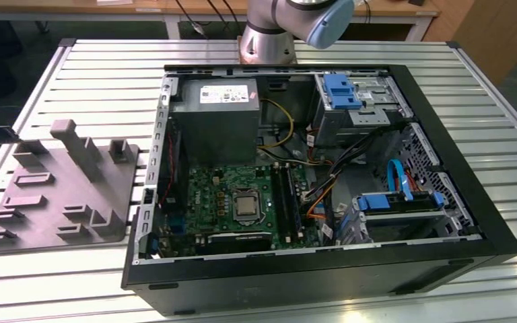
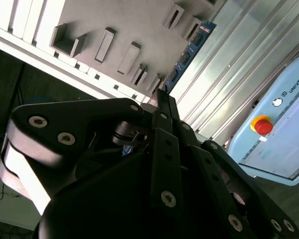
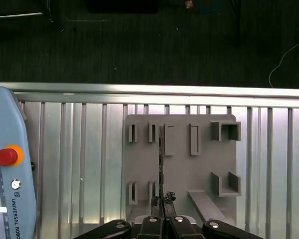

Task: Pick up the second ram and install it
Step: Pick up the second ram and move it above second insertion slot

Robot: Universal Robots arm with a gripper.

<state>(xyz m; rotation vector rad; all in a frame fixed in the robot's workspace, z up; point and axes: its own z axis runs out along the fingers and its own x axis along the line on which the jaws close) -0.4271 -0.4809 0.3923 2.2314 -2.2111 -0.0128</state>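
End effector (image 2: 158,97) shut narrow on ram (image 2: 189,55), pinching one end. Blue board sticks out past fingertips; edge-on in first wrist view. Ram held in air over grey slotted holder (image 3: 199,169). Holder sits on ribbed table (image 3: 89,164). Beyond holder, open PC case (image 1: 330,269), motherboard (image 1: 209,192) lying flat inside.

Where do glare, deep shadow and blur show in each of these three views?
Exterior view: the slatted table is bright, the computer case interior shadowed. Second wrist view: glare whitens the table slats; the near gripper, shut on the second ram, looms dark. First wrist view: the floor is near black.
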